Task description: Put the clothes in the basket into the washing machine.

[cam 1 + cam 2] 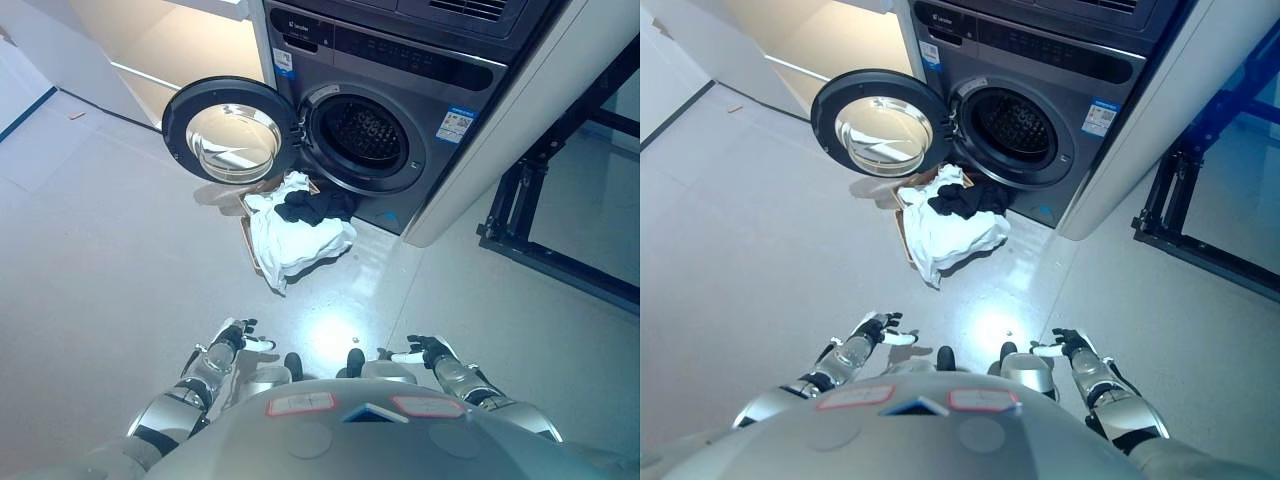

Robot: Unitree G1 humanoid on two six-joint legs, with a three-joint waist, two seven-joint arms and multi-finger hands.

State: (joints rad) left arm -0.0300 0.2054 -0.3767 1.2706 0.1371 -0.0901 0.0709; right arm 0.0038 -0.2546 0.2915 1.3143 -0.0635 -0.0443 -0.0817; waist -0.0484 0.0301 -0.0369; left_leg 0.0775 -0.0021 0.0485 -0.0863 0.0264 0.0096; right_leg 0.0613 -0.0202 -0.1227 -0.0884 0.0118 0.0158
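We find the basket [252, 240] of clothes [298, 228] at frame centre, below the washing machine [385, 110] (door [230, 130] swung open for loading). Left hand [240, 336] and right hand [418, 351] hover low, fingers relaxed, empty.

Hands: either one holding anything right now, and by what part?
Nothing is held. The left hand and right hand hang low over bare floor, fingers relaxed, well short of the clothes heaped before the washing machine.
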